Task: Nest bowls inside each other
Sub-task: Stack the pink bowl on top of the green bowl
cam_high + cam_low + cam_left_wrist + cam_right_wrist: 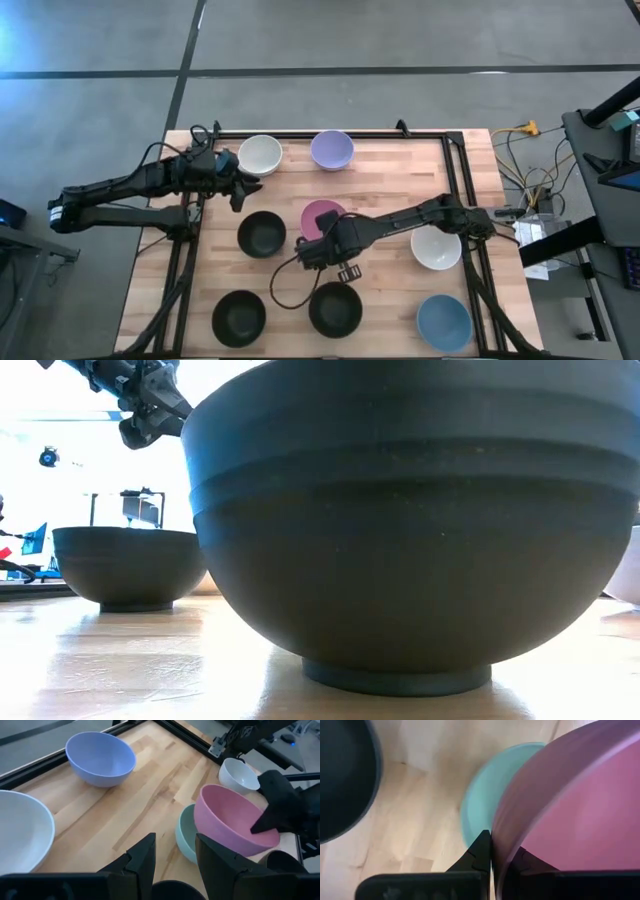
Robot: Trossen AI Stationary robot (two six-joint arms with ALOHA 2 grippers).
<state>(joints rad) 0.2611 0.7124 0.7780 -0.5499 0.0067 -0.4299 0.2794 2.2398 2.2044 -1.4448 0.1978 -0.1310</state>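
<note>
1. Butcher-block table [390, 180] in a black frame, grey floor around it; the low view is mostly filled by the nearest black bowl [410, 530], with a second black bowl [128, 565] to its left.
2. Front row in the high view: black bowl [239, 317], black bowl [335, 308], blue bowl [443, 322]. Next row back: a third black bowl [261, 234] and the white bowl [436, 248].
3. Right gripper [492, 854] sits mid-table, fingers pinched on the rim of the pink bowl [570, 815], one finger outside the wall and one inside. Bowl is tilted and appears lifted.
4. Mint green bowl [186, 834] sits on the table just behind and under the pink one. From the left wrist view they overlap; I can't tell whether they touch.
5. Step in hand, as I read it: drop pink into mint. Level the pink bowl, centre it over the mint rim, lower straight down, and only let go once it is seated. Releasing while tilted risks it hanging up on the rim or nudging mint away.
6. Clearance: the third black bowl is near on the left side, so don't swing that way. Open wood lies toward the white bowl.
7. Left gripper [172, 865] hovers at the back left beside the cream-white bowl [259, 154], fingers parted, holding nothing.
8. Lavender bowl [332, 149] is at the back edge, close to the frame rail, with little room behind it.
</note>
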